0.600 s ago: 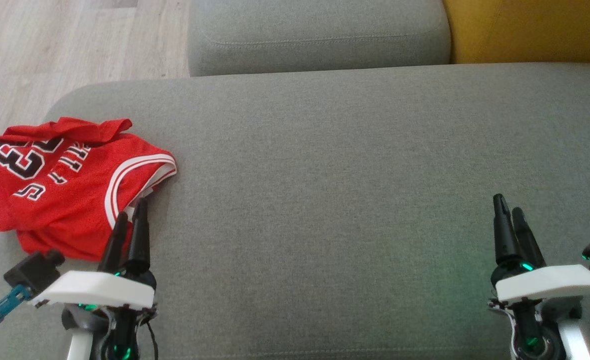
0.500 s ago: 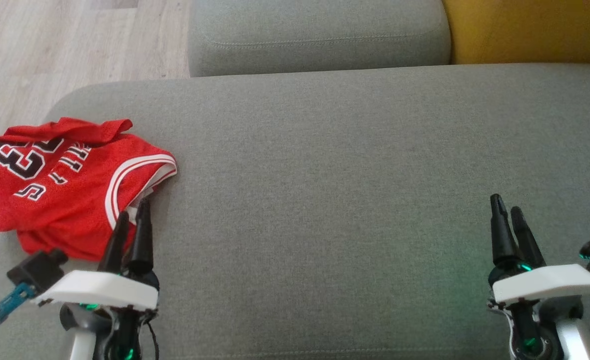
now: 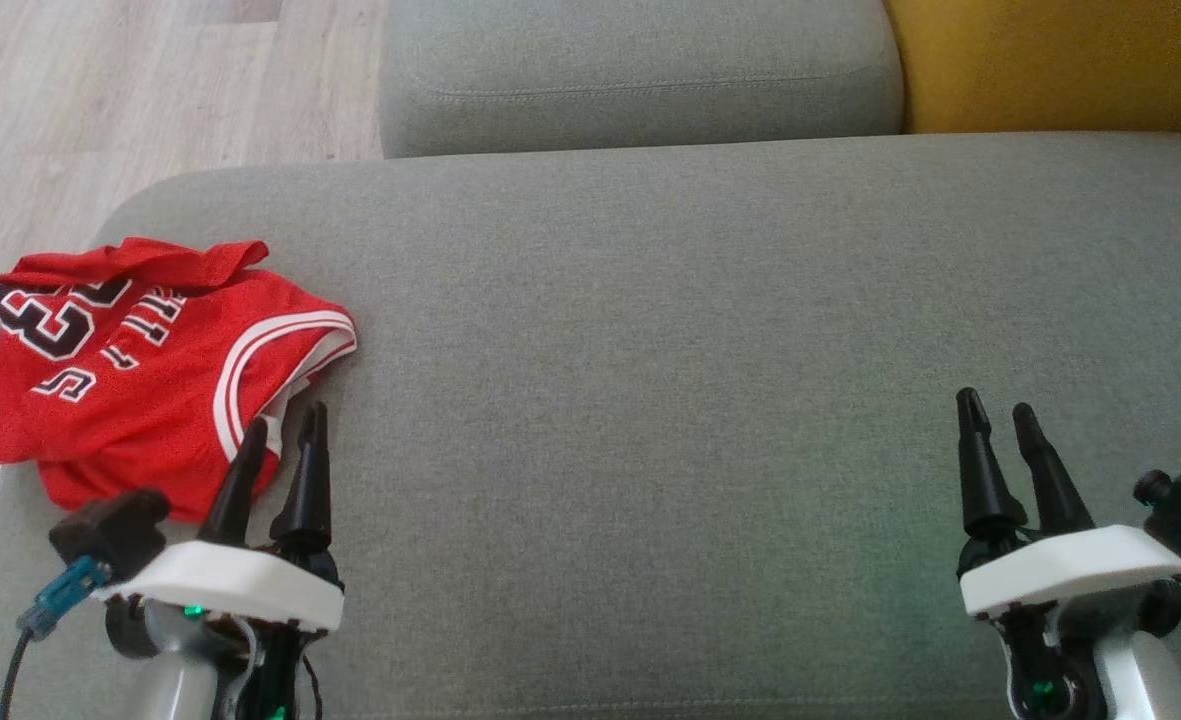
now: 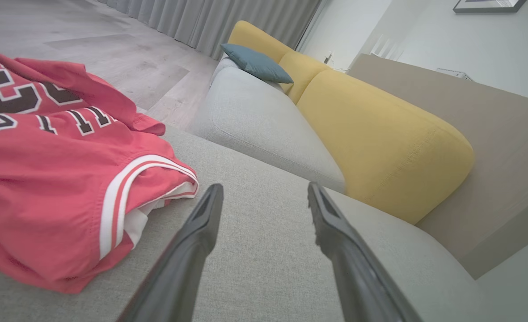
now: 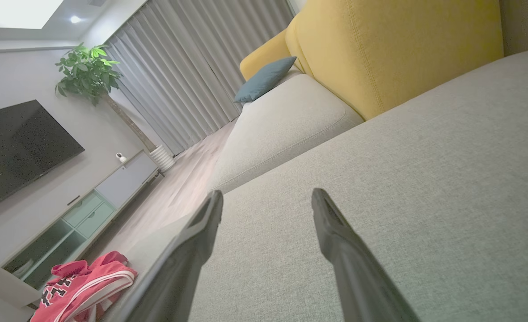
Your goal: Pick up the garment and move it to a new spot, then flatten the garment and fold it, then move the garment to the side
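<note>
The jersey is red with white trim and dark letters. It lies bunched in loose folds at the far left end of the grey cushion, and its outer side reaches the cushion's rounded edge, with the floor beyond it. It is not flat and not folded neatly, so I judge that the picking up is not yet done.

The left claw is just beside the near right corner of the jersey, close to the white-trimmed opening. Its two fingers stand apart and hold nothing. The right claw is well apart from the jersey, over the bare right part of the cushion, also with fingers apart and empty.

Several things could go wrong from here. The cloth is in many layers, so the left claw may pinch only the top layer or the trim, and the rest would hang and twist. A sideways push may slide the jersey over the edge to the floor. The right claw is too far away to catch it.
</note>
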